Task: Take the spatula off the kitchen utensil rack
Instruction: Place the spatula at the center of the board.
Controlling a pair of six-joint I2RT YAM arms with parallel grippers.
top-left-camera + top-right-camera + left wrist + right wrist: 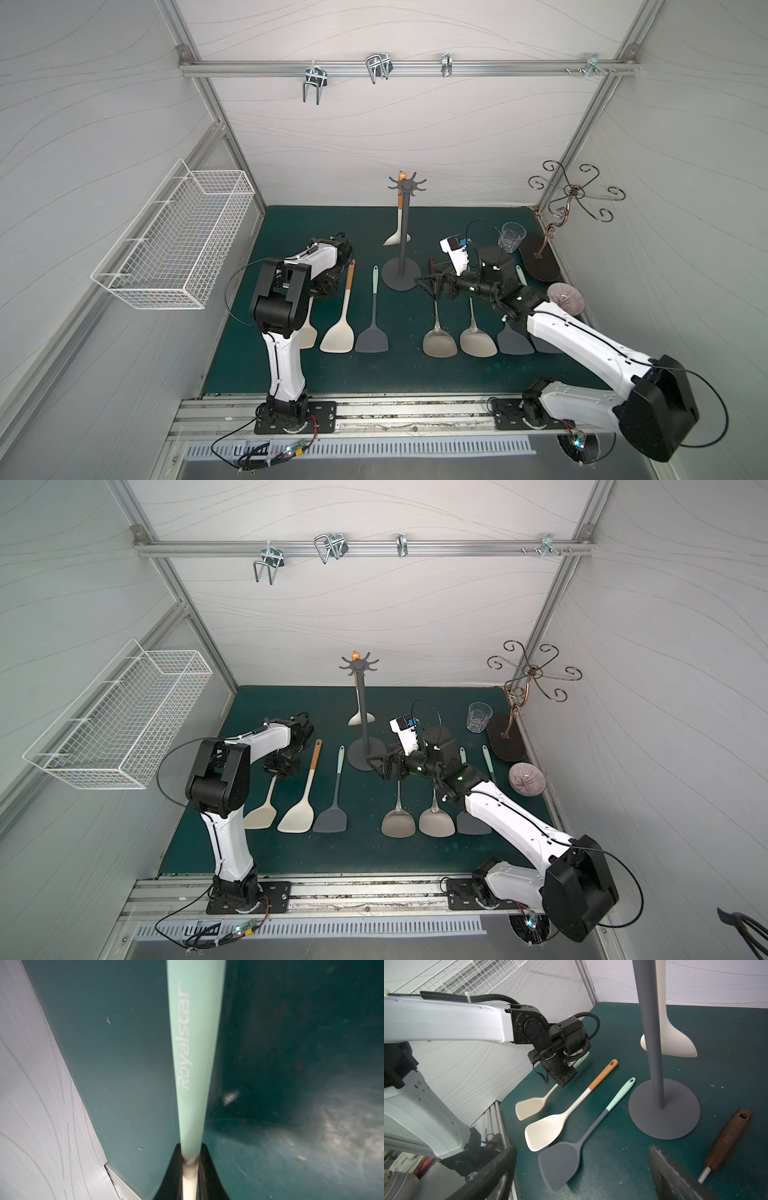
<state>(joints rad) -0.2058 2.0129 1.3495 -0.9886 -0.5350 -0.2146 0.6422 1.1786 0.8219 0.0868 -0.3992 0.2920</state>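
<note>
Left gripper [190,1162]: closed hard on the neck of a mint-handled spatula [195,1043]. That spatula lies on the green mat [407,374], at 8 o'clock from the kitchen utensil rack [405,232] in both top views.
Right gripper [583,1150]: jaws spread to full width, holding nothing and touching nothing. It is well above the mat, just at 3 o'clock from the rack's disc base.
Rack position: upright, towards the mat's 12 o'clock edge.
Spatula [397,237]: hangs from the rack's crown. Its orange handle tip shows above the hooks, and its cream head is low behind the pole at 11 o'clock.
Hidden: the left arm covers its own gripper in both top views. The right arm covers handles in the spatula row at 4 o'clock.
Cut off: the rack's crown, in the right wrist view.
Unclear: whether the hanging head touches the mat. The fingers are blurred in the left wrist view.
</note>
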